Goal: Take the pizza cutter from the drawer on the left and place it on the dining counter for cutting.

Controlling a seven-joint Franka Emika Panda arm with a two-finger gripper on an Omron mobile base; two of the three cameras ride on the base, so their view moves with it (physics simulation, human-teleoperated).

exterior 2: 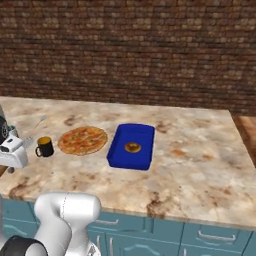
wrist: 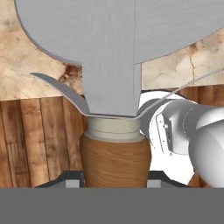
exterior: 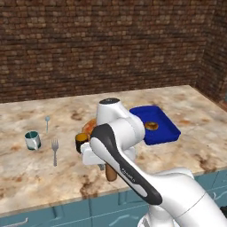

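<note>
Between the dark finger tips at the bottom of the hand view sits the pizza cutter (wrist: 114, 131), its brown wooden handle rising from between them and its grey round blade spreading across the top of the frame, so the tool is out of the drawer and carried by the arm. From the left base view the handle end shows as a brown stub (exterior: 110, 173) hanging below the white hand, over the near edge of the dining counter (exterior: 186, 106), though whether it touches the stone cannot be told. The gripper (wrist: 114, 183) is closed down to the width of the handle and has firm hold of it; the tips press against both sides. Judging by this, fetching is done and what remains is to lower the cutter onto the marbled slab and let go. Behind the blade in the hand view lie beige stone and, lower, wooden floor boards, which suggests the hand is right at the counter's edge and may need to reach further in before release. Further out on the slab are a silver fork (exterior: 55, 148), a teal mug (exterior: 32, 140), a dark mug (exterior 2: 44, 146), a pizza (exterior 2: 83, 140) and a blue tray (exterior 2: 131, 146) with a small round pastry in it, all well apart from the near edge.
</note>
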